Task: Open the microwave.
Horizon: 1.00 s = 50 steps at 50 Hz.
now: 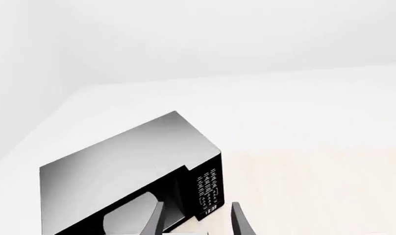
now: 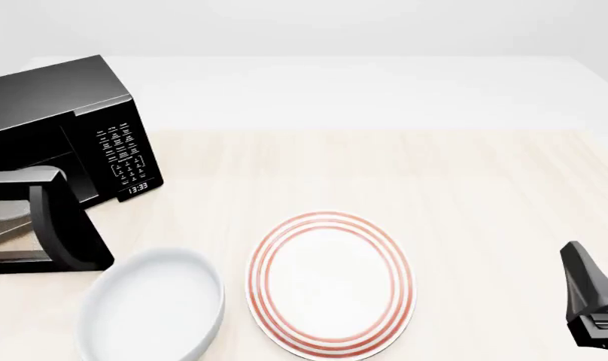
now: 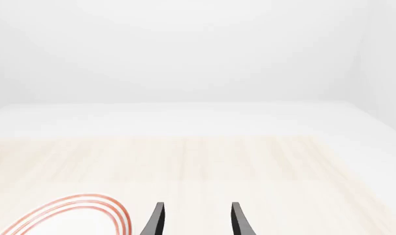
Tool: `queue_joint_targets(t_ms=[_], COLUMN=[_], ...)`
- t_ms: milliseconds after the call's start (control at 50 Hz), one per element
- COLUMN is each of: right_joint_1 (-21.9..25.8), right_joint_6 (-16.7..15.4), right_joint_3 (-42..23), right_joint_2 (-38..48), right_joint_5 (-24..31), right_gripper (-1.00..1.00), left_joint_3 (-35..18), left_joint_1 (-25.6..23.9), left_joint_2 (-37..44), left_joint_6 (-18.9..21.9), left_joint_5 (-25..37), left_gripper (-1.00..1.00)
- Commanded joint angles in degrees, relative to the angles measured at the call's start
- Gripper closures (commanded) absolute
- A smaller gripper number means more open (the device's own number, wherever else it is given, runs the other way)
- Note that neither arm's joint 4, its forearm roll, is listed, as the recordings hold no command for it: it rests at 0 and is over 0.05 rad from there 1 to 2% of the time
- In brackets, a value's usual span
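The black microwave (image 2: 49,100) stands at the table's far left, its keypad (image 2: 123,151) and clock display facing right and forward. Its door (image 2: 65,226) is swung out towards the near edge, leaving the cavity uncovered. In the left wrist view the microwave (image 1: 123,161) is seen from above, with something pale showing in its front opening. My left gripper (image 1: 198,221) hovers above and in front of it, open and holding nothing. My right gripper (image 2: 588,299) (image 3: 196,221) sits low at the near right edge, open and empty, far from the microwave.
A white plate with red rings (image 2: 329,282) lies near the front centre, and its rim (image 3: 86,204) shows in the right wrist view. A white bowl (image 2: 153,304) sits left of the plate, just right of the open door. Pale wooden tabletop (image 2: 405,165) stretches behind.
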Motion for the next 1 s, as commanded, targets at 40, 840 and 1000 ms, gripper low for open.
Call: queue_joint_targets(t_ms=[40,840,1000], right_joint_1=[0.01,0.01,-0.01], right_joint_6=[0.00,-0.01,0.00], right_joint_3=[0.00,0.00,0.00], right_joint_2=[0.00,0.00,0.00], right_joint_5=[0.00,0.01,0.01], right_gripper=[-1.00,-1.00,-1.00], left_joint_3=[-2.50,-5.52,-5.64], left_joint_1=[-0.23,1.47,2.77], left_joint_2=[4.17,14.88,17.42], left_joint_6=[-0.24,-0.24,1.19], left_joint_5=[1.05,5.19,4.97], left_gripper=[-1.00,-1.00,-1.00])
